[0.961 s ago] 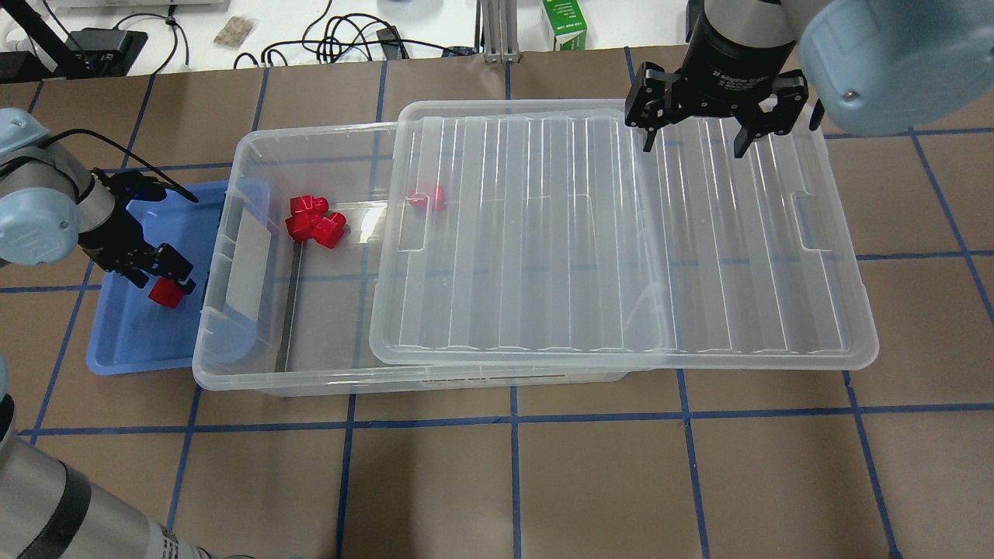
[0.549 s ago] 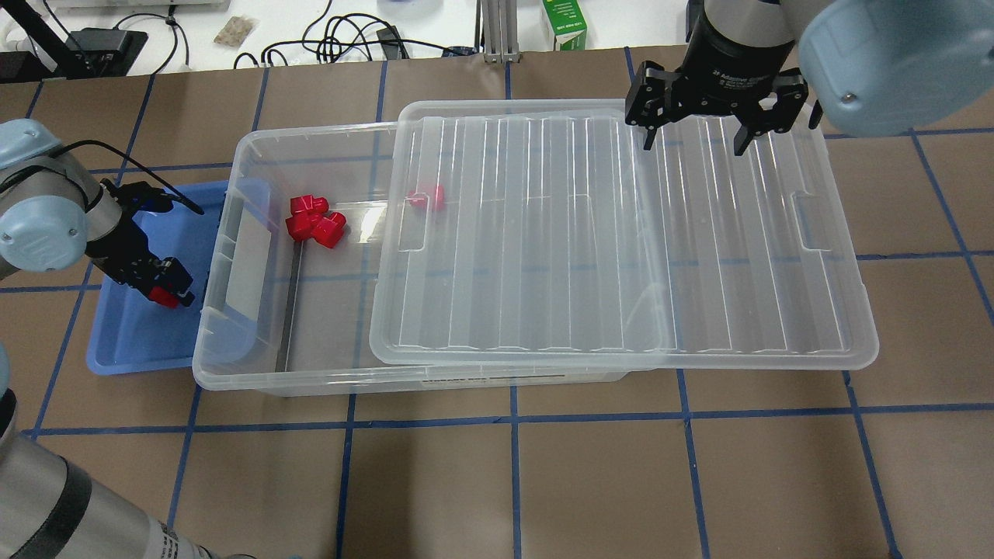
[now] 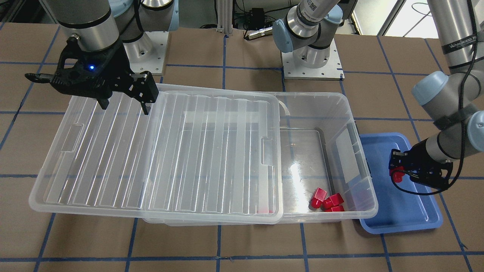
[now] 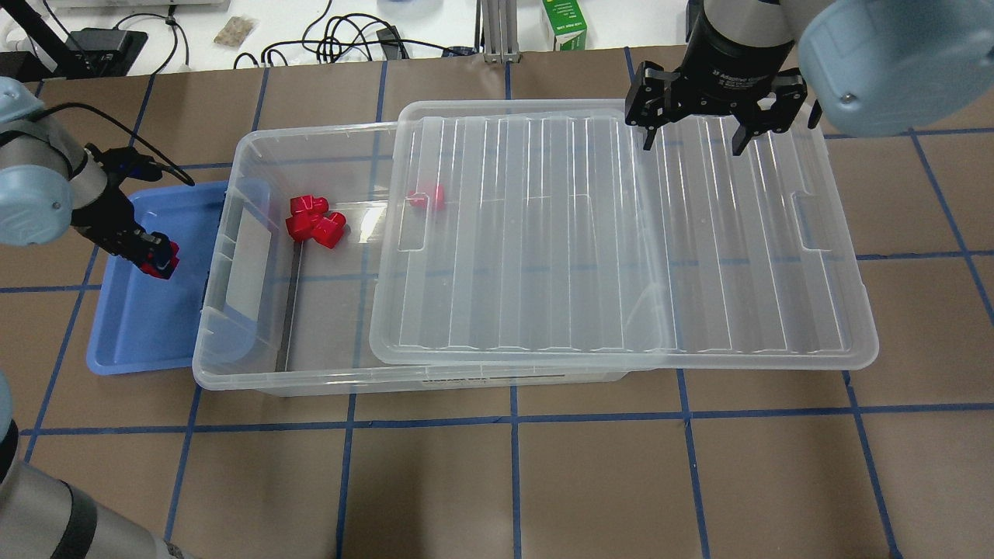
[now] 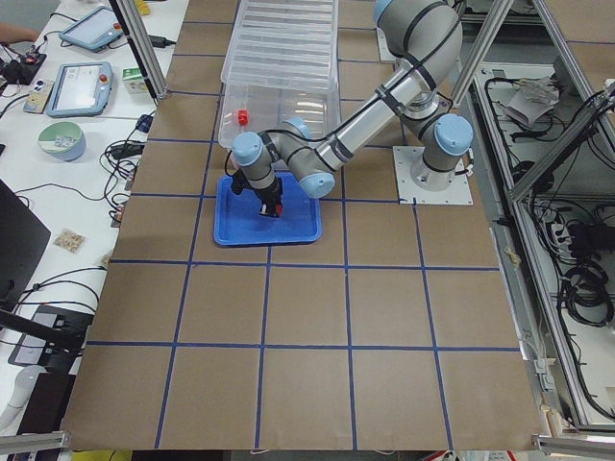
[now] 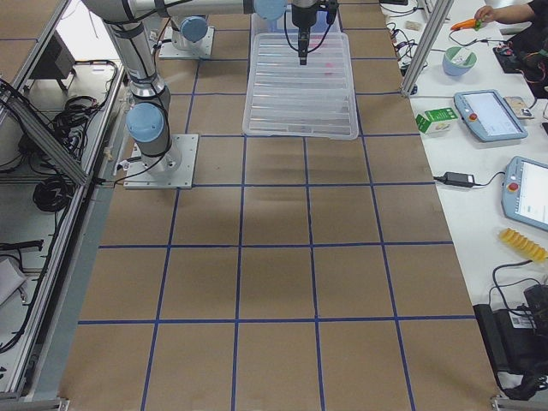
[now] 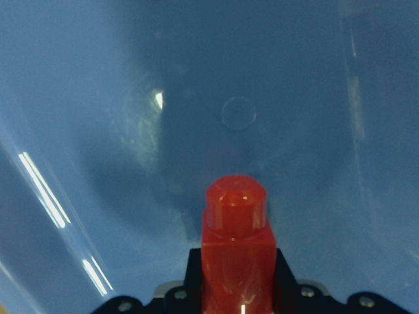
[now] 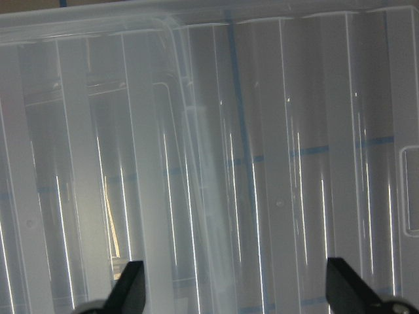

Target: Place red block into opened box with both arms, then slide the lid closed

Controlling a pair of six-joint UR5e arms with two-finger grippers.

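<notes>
A small red block hangs above the blue tray, with my left gripper shut on it. The left wrist view shows that block stub-first between the fingers, over the tray floor. The clear box has its left end uncovered. The ribbed lid covers the rest and overhangs to the right. Three red blocks lie in the uncovered end, and one more red block shows under the lid's edge. My right gripper hovers open over the lid's far edge.
The blue tray lies tight against the box's uncovered end. Cables and a green carton sit on the white bench beyond the table. Brown taped tabletop stretches in front of the box.
My left gripper has risen from the tray floor with the red block. The right arm, lid and box have not moved.
</notes>
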